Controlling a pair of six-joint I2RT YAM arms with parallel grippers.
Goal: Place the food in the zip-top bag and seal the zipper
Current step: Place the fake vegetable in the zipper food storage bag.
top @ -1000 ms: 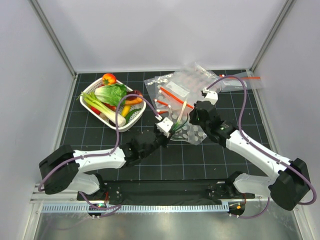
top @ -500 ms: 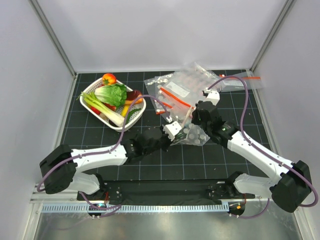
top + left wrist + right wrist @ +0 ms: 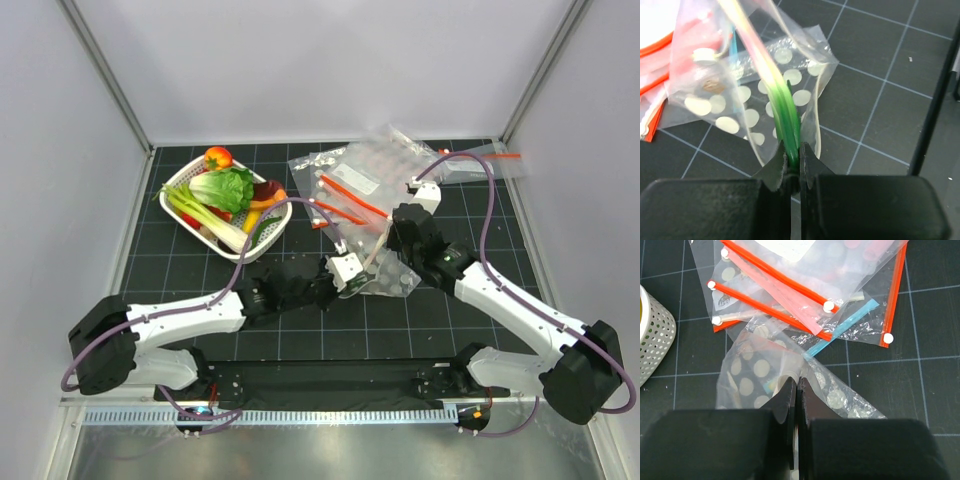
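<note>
The lettuce (image 3: 228, 186) and the small orange-red piece (image 3: 218, 157) lie in the white basket (image 3: 268, 240) at the back left. The polka-dot bag (image 3: 388, 278) lies crumpled mid-table between both grippers. My left gripper (image 3: 794, 152) is shut on a long green stalk (image 3: 787, 125) that pales to yellow-white at its far end, like a green onion. The stalk runs in among the folds of the bag (image 3: 740, 107). My right gripper (image 3: 799, 382) is shut on an edge of the bag (image 3: 747, 375). I cannot pick out the zipper in the folds.
Several plain clear bags with red-orange strips (image 3: 770, 275) lie piled just behind the polka-dot bag, one with a blue strip (image 3: 850, 322). More green onions (image 3: 205, 215) and a red pepper lie in the basket. White walls close in the black gridded mat.
My left gripper has moved toward the near edge with the green stalk. The polka-dot bag has been drawn nearer with it. The right gripper has shifted slightly.
</note>
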